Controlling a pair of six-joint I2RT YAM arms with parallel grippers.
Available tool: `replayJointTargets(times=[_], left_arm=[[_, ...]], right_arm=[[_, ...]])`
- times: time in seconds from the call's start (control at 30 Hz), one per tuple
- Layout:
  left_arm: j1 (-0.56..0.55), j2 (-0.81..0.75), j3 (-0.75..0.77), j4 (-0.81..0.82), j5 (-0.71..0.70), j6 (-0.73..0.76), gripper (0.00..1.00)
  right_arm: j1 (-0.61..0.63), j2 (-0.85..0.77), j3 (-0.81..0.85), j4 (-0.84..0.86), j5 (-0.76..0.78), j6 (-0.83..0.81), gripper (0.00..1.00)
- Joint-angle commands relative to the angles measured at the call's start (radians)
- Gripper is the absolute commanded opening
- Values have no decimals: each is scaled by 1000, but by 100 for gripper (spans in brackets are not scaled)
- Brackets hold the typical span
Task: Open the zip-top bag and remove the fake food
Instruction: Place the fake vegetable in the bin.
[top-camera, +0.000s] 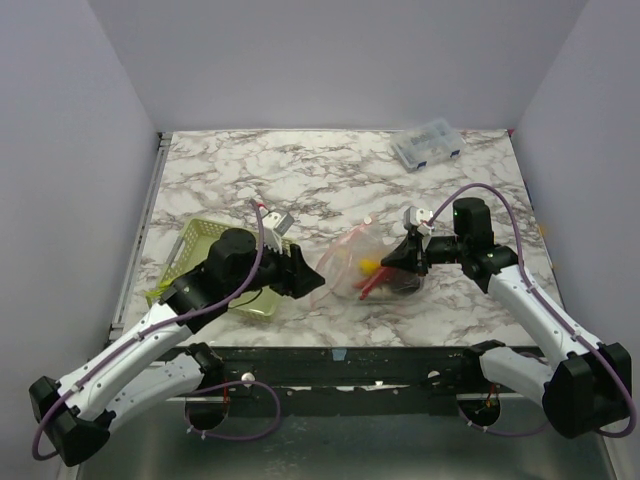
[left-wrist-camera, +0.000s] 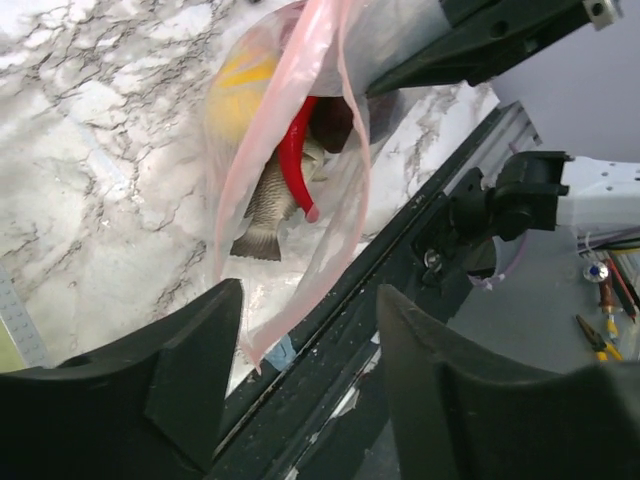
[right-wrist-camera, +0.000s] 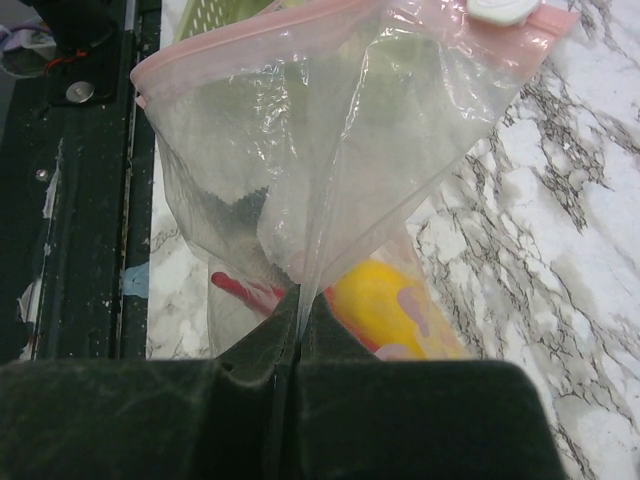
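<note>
Right gripper (right-wrist-camera: 298, 305) was pinching the clear, crinkly plastic zip-top bag (right-wrist-camera: 330, 130). Left gripper (left-wrist-camera: 310, 298) stood spread at its edge.

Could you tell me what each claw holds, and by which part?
The right claw pinches the zip-top bag by a fold of its clear wall; the left claw is open, empty.

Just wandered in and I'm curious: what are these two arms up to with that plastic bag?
The right end effector is shut on the clear zip-top bag, pinching its plastic film. The left end effector is open beside the bag's pink zip edge and grips nothing. The toy food, including a yellow piece, a red chili and a grey fish, is inside the bag. I cannot tell whether the zip is open.
</note>
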Motion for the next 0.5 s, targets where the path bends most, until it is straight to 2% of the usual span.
replayJointTargets(times=[0.0,0.07,0.47], left_arm=[[-43,55,56,15,-120,43,52],[-54,85,69,13,-133,51,45],[-110,226,98,56,-148,47,25]], right_arm=[[-7,5,-10,-30,-43,-21,0],[-7,4,-11,-33,-46,-23,0],[-7,-1,-12,-37,-51,-29,0]])
